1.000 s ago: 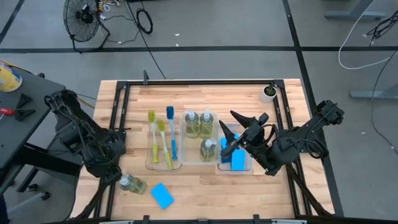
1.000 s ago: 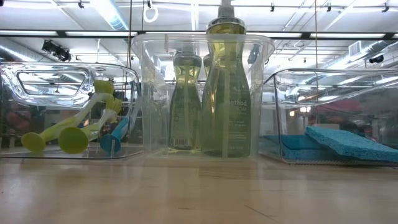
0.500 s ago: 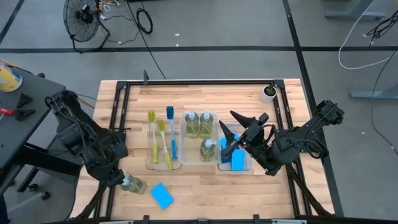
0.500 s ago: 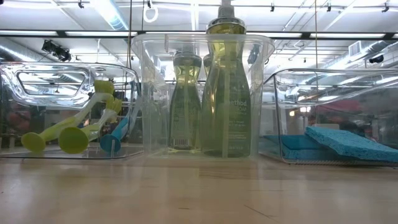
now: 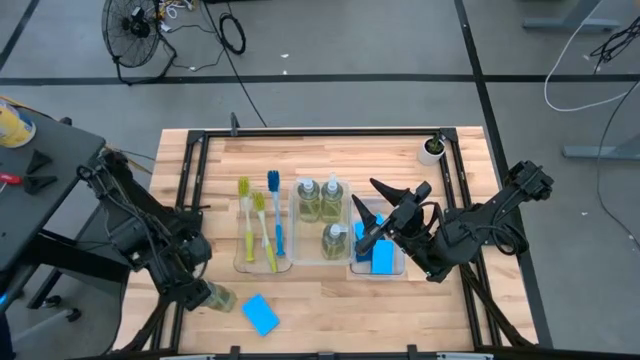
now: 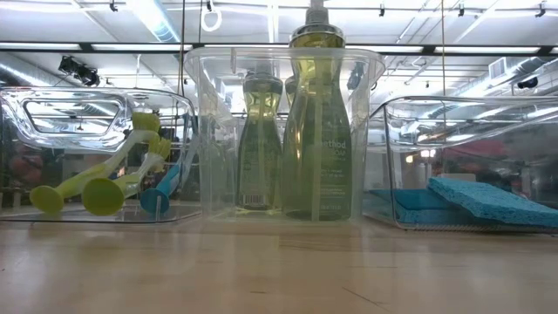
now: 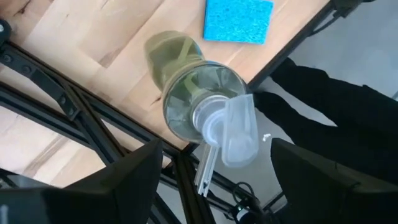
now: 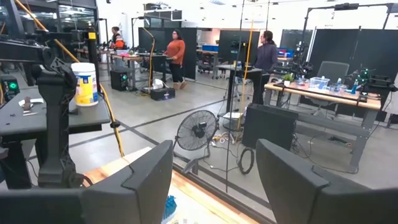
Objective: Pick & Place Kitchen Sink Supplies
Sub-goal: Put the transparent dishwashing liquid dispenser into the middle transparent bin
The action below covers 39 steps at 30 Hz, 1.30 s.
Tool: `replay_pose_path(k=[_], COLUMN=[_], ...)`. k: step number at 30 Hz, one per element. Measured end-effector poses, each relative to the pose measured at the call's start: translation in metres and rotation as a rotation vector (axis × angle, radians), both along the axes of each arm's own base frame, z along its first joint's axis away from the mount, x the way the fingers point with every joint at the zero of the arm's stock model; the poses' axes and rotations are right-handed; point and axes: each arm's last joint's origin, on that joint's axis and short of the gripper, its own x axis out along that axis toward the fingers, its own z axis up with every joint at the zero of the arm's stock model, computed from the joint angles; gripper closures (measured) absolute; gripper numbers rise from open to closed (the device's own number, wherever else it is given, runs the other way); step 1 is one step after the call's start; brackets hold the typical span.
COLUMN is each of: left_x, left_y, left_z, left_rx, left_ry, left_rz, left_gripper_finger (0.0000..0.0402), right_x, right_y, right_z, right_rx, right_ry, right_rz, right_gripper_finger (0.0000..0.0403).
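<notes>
From above, the left gripper (image 5: 197, 291) hangs well above the near left corner of the wooden table (image 5: 330, 155), over the loose soap bottle (image 5: 214, 297) lying on its side there. A loose blue sponge (image 5: 260, 313) lies just beside that bottle. 3 dish brushes (image 5: 259, 222) lie in the left tray (image 5: 241, 262). 3 more soap bottles (image 5: 322, 200) stand in the middle tray (image 5: 297, 240). The right gripper (image 5: 378, 215) hangs over the right tray (image 5: 399, 268), where more blue sponges (image 5: 380, 255) lie. Its fingers are spread apart.

From table height, 2 yellow-green brushes (image 6: 94, 185) and 1 blue brush (image 6: 166, 185) lean in the left tray. Soap bottles (image 6: 316, 131) stand in the middle tray. Blue sponges (image 6: 475, 199) lie in the right tray.

The left wrist camera looks at the pump top of the loose soap bottle (image 7: 198, 106), which shows below the 2 dark fingers (image 7: 118, 180). The fingers are spread wide and do not touch it. The loose sponge (image 7: 239, 20) lies past the bottle.

The right wrist camera shows its 2 fingers (image 8: 130, 186) spread apart, with nothing between them. People stand far off in the room.
</notes>
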Motion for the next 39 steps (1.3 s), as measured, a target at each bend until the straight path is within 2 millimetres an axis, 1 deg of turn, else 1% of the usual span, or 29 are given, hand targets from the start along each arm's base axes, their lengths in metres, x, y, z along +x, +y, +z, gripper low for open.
replay_pose_path(k=[6, 15, 29, 31, 33, 39], left_x=[0.007, 0.016, 0.017, 0.017, 0.017, 0.019], left_y=[-0.008, -0.019, -0.019, -0.019, -0.019, -0.021], left_z=[-0.008, -0.024, -0.027, -0.028, -0.027, -0.027], left_rx=[0.033, 0.125, 0.162, 0.162, 0.16, 0.134], left_ry=[0.028, 0.095, 0.114, 0.114, 0.112, 0.102], left_rz=[0.002, -0.005, -0.001, 0.0, 0.0, -0.002], left_gripper_finger=[0.0099, 0.0099, 0.0102, 0.0113, 0.0133, 0.0214], right_x=[0.0, 0.0, 0.0, 0.001, 0.001, 0.001], right_y=[0.0, 0.0, 0.0, 0.001, 0.001, 0.001], right_z=[0.0, 0.0, -0.001, -0.001, -0.002, -0.005], right_rx=[0.0, 0.0, -0.006, -0.011, -0.01, -0.001], right_ry=[0.0, 0.0, 0.006, 0.008, 0.01, 0.011], right_rz=[0.0, 0.0, 0.011, 0.028, 0.027, 0.029], right_gripper_finger=[0.0172, 0.0172, 0.0172, 0.0172, 0.0172, 0.0172])
